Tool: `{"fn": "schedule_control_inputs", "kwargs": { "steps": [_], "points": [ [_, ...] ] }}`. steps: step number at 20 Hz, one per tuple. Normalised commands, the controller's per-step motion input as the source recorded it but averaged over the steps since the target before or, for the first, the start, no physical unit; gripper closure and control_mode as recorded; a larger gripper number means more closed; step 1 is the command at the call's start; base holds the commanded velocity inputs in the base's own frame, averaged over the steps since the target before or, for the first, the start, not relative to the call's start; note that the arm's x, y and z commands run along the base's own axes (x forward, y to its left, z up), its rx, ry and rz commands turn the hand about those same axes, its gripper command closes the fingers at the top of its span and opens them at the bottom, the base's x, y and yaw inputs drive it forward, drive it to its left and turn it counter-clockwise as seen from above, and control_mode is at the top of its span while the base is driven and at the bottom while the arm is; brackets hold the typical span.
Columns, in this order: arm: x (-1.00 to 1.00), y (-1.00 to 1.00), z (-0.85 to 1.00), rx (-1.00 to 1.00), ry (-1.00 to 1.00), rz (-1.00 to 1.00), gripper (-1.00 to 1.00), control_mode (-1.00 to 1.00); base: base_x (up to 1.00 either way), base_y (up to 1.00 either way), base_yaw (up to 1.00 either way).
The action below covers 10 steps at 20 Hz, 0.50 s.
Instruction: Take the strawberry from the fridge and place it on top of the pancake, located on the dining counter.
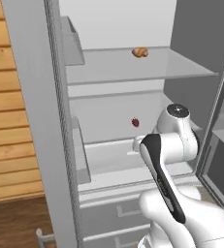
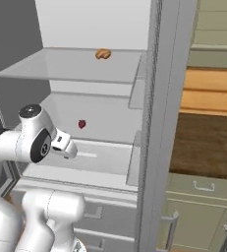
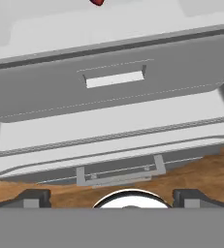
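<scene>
Strawberry (image 1: 135, 122): tiny, dark red, resting on the middle white shelf (image 1: 113, 121) of the fridge (image 1: 50, 121). Centre of the left base view; left of centre in the right base view (image 2: 82, 124); a red sliver at the top edge of the hand view (image 3: 97, 2). Free, touched by nothing.

Orientation: slightly taller than wide as seen from the base, so long axis judged near upright, perhaps leaning a little. Too small to tell which end bears the tip or the stem.

Orange-brown lumpy food (image 1: 140, 52): on the glass shelf above, upper centre of the left base view. Not the target.

Gripper (image 3: 111, 197): fingertips low at both bottom corners of the hand view, set wide apart, nothing between them. Pointed down toward the drawer fronts (image 3: 113, 82) and wood floor rather than at the fruit. Above the middle shelf and short of the strawberry.

Arm (image 2: 34, 140): lower left of the right base view, wrist just before the open compartment.

Step in hand, as judged: reach for the fruit. To do well: tilt the wrist up until the strawberry sits mid-frame in the hand view; pass over the shelf lip without touching; keep the fingers wide until they straddle the fruit; close across the narrow width, gently, since a small round thing rolls or squirts out readily.
</scene>
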Motion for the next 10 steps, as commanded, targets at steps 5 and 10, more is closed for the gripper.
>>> {"fn": "schedule_control_inputs", "kwargs": {
  "steps": [5, 10],
  "points": [
    [0.00, 0.00, 0.00, 0.00, 0.00, 0.00, -1.00, 1.00, 0.78, 0.00, 0.00],
    [0.25, 0.00, -0.02, 0.00, 0.00, 0.00, -1.00, -1.00, 0.43, 0.00, 0.00]
  ]
}}
